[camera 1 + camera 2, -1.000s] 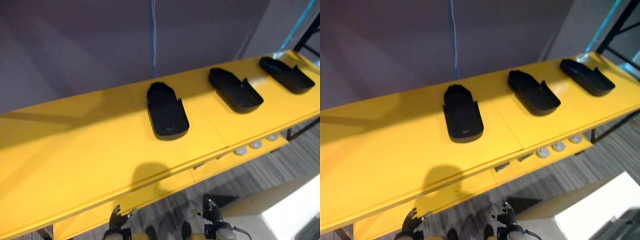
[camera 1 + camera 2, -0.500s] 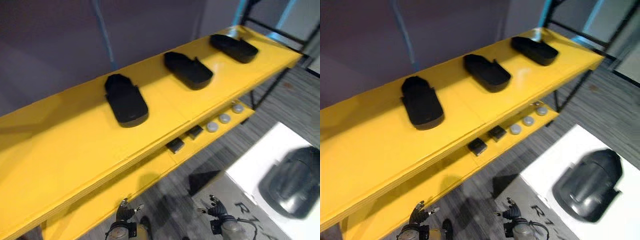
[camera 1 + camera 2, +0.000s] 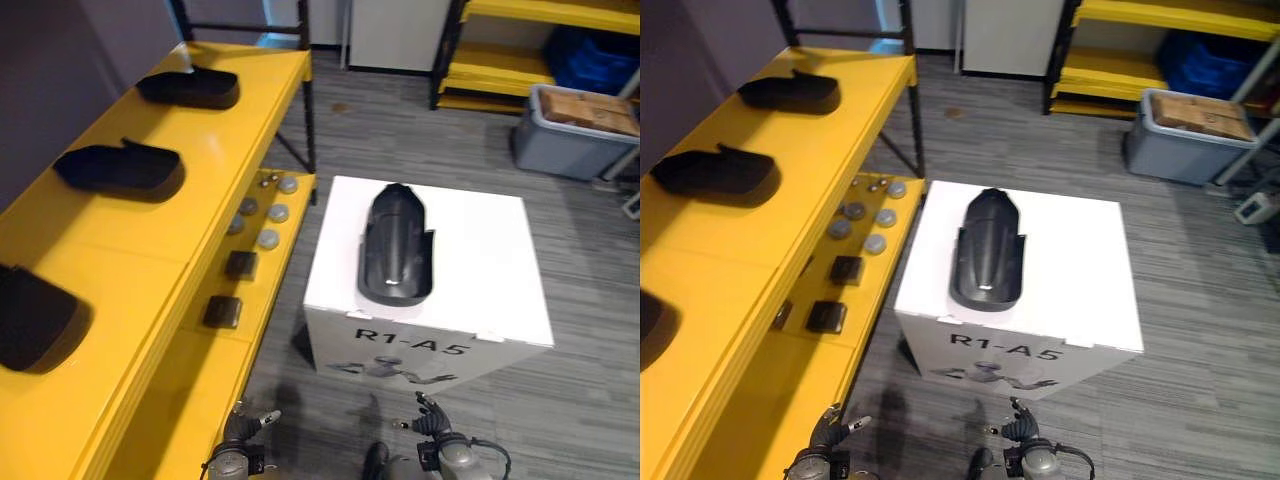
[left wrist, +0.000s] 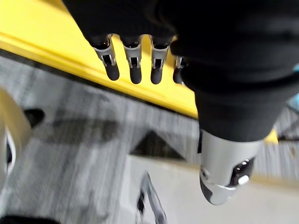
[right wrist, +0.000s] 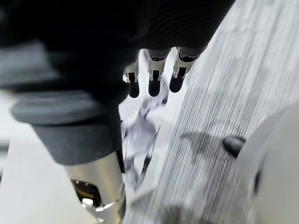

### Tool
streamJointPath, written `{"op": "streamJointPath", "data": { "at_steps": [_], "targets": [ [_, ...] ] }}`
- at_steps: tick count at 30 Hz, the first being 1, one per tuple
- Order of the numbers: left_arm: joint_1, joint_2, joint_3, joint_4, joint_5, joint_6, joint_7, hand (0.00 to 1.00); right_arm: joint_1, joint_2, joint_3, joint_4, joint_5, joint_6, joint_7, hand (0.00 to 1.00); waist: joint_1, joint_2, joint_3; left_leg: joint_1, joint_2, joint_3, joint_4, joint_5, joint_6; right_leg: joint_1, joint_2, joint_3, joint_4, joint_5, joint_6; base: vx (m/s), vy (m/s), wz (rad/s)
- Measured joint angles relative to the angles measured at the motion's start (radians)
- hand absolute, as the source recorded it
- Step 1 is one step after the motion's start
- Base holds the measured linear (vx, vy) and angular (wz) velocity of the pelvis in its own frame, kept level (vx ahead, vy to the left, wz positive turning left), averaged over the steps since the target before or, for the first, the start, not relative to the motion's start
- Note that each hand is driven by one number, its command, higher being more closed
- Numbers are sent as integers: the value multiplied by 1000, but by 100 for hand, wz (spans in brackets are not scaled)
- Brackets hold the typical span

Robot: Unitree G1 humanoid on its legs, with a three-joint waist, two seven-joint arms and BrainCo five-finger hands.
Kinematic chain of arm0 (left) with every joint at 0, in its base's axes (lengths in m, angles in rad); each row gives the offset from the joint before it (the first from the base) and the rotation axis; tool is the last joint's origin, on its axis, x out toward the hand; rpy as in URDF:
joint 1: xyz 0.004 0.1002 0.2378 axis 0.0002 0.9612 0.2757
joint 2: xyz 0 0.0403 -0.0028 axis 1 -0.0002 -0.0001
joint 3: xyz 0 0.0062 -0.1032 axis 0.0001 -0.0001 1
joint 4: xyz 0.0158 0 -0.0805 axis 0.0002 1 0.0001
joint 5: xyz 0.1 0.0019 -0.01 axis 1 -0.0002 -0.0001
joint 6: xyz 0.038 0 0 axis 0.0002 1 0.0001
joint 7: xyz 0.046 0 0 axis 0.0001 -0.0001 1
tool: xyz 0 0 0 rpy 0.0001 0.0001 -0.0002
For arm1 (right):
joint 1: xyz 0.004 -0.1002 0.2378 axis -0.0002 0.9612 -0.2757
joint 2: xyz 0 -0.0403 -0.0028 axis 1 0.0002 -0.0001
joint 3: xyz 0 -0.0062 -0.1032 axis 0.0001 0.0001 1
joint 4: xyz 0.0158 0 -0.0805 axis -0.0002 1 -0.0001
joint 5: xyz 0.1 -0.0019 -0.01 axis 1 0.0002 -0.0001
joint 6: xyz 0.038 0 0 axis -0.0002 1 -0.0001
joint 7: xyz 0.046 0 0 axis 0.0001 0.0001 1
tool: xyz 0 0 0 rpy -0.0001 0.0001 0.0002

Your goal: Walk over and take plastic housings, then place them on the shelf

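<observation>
A black plastic housing (image 3: 398,245) lies lengthwise on top of a white box (image 3: 478,262) standing on the floor ahead of me. To the left runs a yellow shelf (image 3: 215,150) whose top holds three more black housings: a far one (image 3: 188,87), a middle one (image 3: 118,168) and a near one (image 3: 30,318) cut by the view's edge. My left hand (image 3: 240,445) and right hand (image 3: 432,435) hang low at the bottom, far short of the box, both open and empty. The wrist views show the left fingers (image 4: 134,70) in front of the yellow shelf and the right fingers (image 5: 154,81) in front of the white box.
The yellow shelf's lower level (image 3: 262,290) carries several small round parts (image 3: 268,212) and two black blocks (image 3: 232,288). A grey bin (image 3: 572,125) with cardboard stands at the back right, before more yellow racking (image 3: 510,50). Grey striped carpet (image 3: 590,330) surrounds the box.
The camera has swung right: the shelf has slid to the left side, and the white box with its housing now sits in the middle. Both hands stay low and empty.
</observation>
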Motion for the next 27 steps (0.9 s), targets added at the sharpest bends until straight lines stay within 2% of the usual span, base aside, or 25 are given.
{"op": "streamJointPath", "data": {
  "at_steps": [2,3,4,5,6,7,10,13,17,22,27],
  "targets": [
    [7,-24,-18,8,-9,-1,-1,0,5,-10,-31,-4,16,0,-15,0,-1,-1,1,-16,-81,-161,-18,-92,-47,16,-3,66,-29,15,-5,27,21,-81],
    [8,-28,-18,8,-9,0,-1,0,5,-9,-44,-5,22,0,-18,0,-3,0,1,-23,-107,-191,-29,-104,-56,17,-5,83,-33,18,-4,26,98,-85],
    [12,-30,-23,9,-10,0,-1,0,9,-8,-63,-8,35,0,-26,0,-6,4,4,-28,-151,-241,-70,-111,-49,28,-6,110,-41,26,3,41,114,-72],
    [14,-29,-31,9,-10,0,-1,0,23,-9,-74,-15,47,-1,-35,0,-9,11,4,-23,-176,-265,-135,-95,-28,39,-1,130,-43,28,10,45,119,-62],
    [15,-30,-36,9,-10,0,-1,0,33,-11,-84,-24,52,-1,-36,0,-13,28,-1,-22,-178,-272,-171,-53,-16,43,9,138,-46,28,19,39,178,-55],
    [15,-26,-35,20,-11,0,0,0,47,-8,-103,-34,64,-2,-42,0,-17,34,-3,-6,-181,-261,-181,-44,2,54,15,159,-61,34,33,16,129,-36],
    [16,-11,-34,27,-10,2,1,0,110,19,-159,-147,90,-2,-53,0,-33,28,-16,23,-218,-234,-245,-36,20,83,-12,174,-122,64,62,86,161,-21],
    [32,0,-33,25,-11,2,1,0,150,21,-230,-293,109,-2,-63,0,-45,29,-19,48,-241,-224,-289,-23,33,86,-26,179,-136,68,69,77,90,-5],
    [75,15,-19,7,-10,3,-2,0,193,9,-373,-555,105,-7,-92,0,-46,23,-35,67,-245,-223,-327,-15,30,96,-22,179,-156,68,71,101,28,0],
    [129,16,-12,-15,-11,-1,-16,0,196,-81,-505,-836,99,-11,-109,0,-53,21,-57,83,-245,-223,-360,-6,27,108,-11,179,-180,68,71,46,-3,-1],
    [142,15,-14,-13,-10,-8,-38,0,119,-172,-507,-1022,60,-24,-106,0,-55,11,-84,83,-242,-225,-368,-1,28,108,-7,179,-189,68,71,-7,-2,1]
  ]
}}
